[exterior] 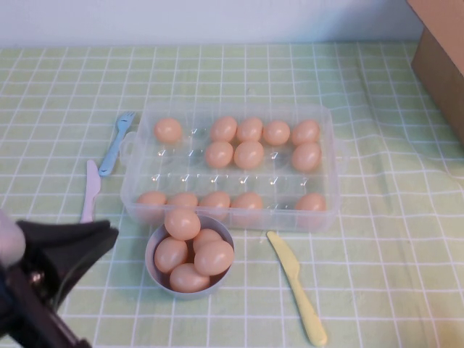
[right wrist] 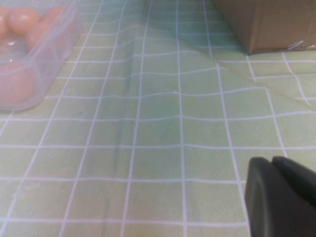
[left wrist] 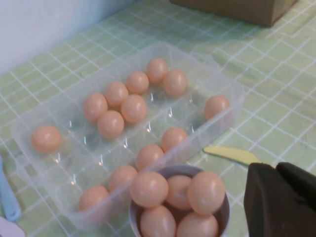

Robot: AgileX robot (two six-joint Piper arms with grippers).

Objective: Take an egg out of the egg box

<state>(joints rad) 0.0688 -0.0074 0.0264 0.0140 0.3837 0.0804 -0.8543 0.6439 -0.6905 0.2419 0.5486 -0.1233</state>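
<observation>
Left gripper [exterior: 101,235] hovers shut and empty, near the bowl [exterior: 156,272] of eggs; right gripper [right wrist: 276,168] also closed, empty, beside the egg box [exterior: 319,217], which holds each remaining egg [exterior: 168,130].

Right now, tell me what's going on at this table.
Eggs are being moved out of the clear egg box; thirteen are in it and five are piled in the small grey bowl in front. The left gripper hovers fairly high at the table's near left, beside the bowl, holding nothing. The right gripper shows only in its wrist view, shut, above bare tablecloth right of the box. A yellow knife, blue fork and pale knife lie around.
</observation>
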